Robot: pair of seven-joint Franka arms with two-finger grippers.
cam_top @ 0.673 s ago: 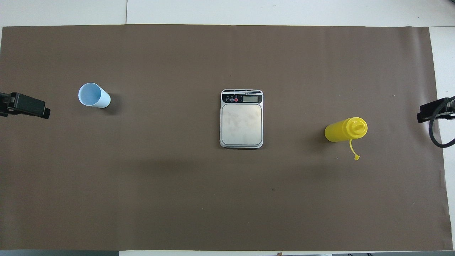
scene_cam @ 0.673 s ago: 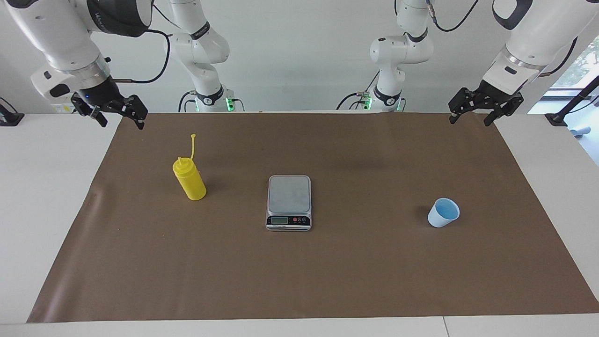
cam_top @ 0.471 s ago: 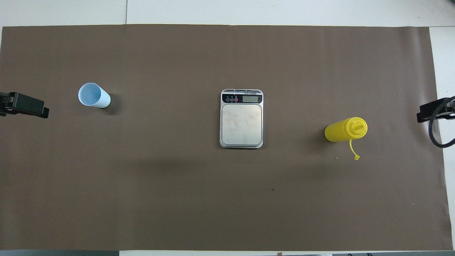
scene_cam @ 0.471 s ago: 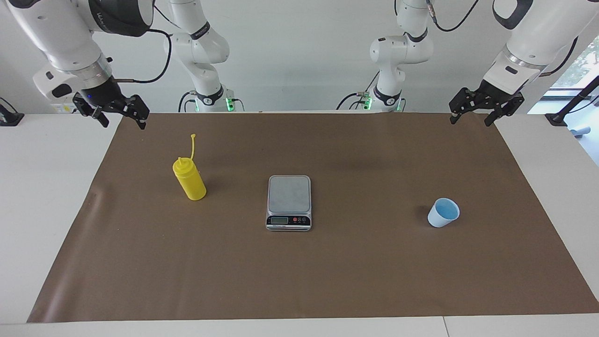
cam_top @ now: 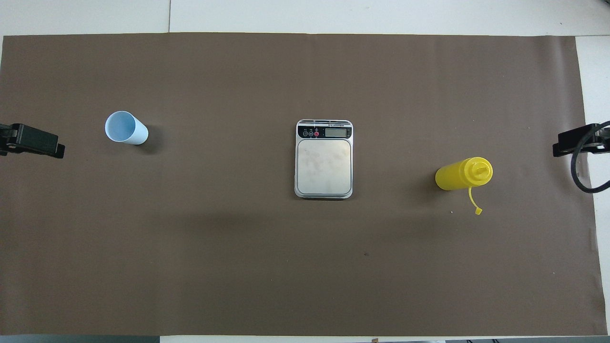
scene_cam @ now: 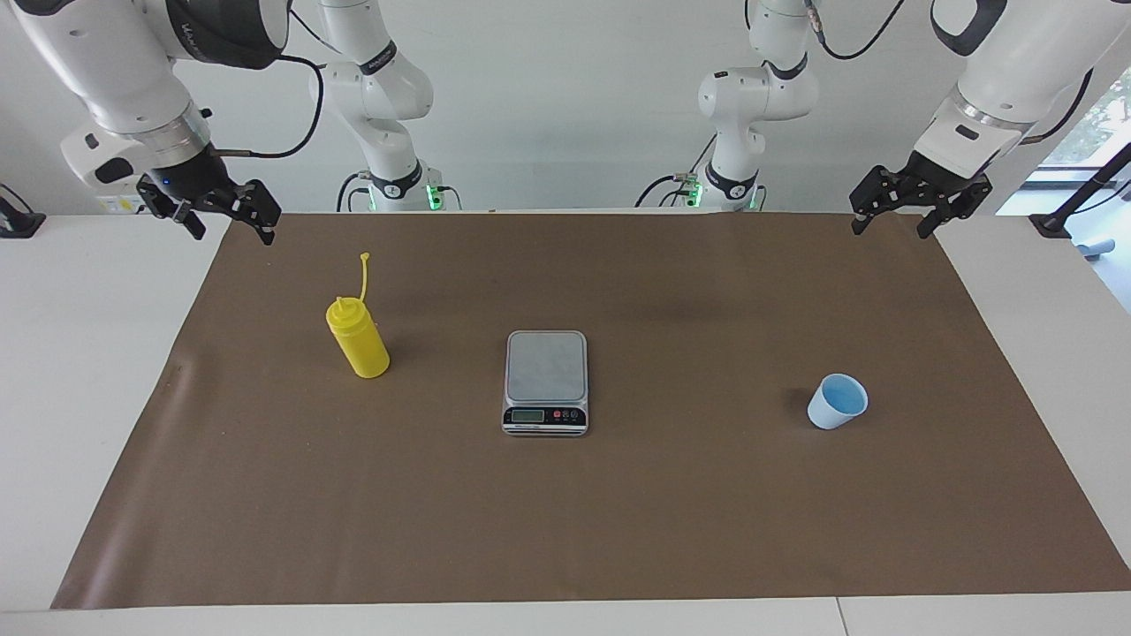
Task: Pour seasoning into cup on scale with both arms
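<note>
A white table under brown paper, a plain white wall, a daylit window.

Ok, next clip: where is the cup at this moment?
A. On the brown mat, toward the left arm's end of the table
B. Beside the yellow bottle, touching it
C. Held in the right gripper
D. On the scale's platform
A: the cup stands alone on the mat, apart from the bare scale and the bottle, and neither open gripper holds anything.

Scale display digits unreadable; overhead view's edges crop both pincers.
</note>
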